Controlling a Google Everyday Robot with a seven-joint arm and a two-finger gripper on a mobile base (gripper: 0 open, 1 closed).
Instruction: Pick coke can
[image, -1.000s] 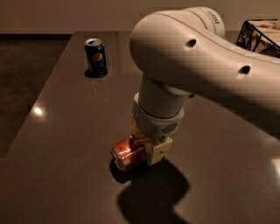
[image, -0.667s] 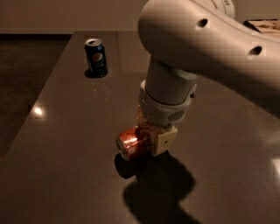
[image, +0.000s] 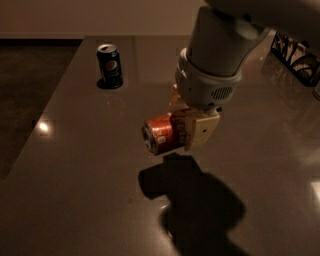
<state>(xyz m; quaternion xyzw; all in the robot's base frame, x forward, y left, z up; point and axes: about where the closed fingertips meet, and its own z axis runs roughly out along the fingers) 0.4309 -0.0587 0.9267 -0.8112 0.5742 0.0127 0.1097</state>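
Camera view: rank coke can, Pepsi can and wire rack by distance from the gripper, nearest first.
1. coke can: clamped sideways in the gripper, lifted above the table, centre.
2. Pepsi can: upright on the table, back left.
3. wire rack: back right, at the frame edge.

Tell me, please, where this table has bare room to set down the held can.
The gripper, jaws shut on the coke can, hangs above the middle of the table. Bare patches: the wide near-left stretch in front of the Pepsi can, and the near-right surface in front of the wire rack. Crowded only at those two far corners.
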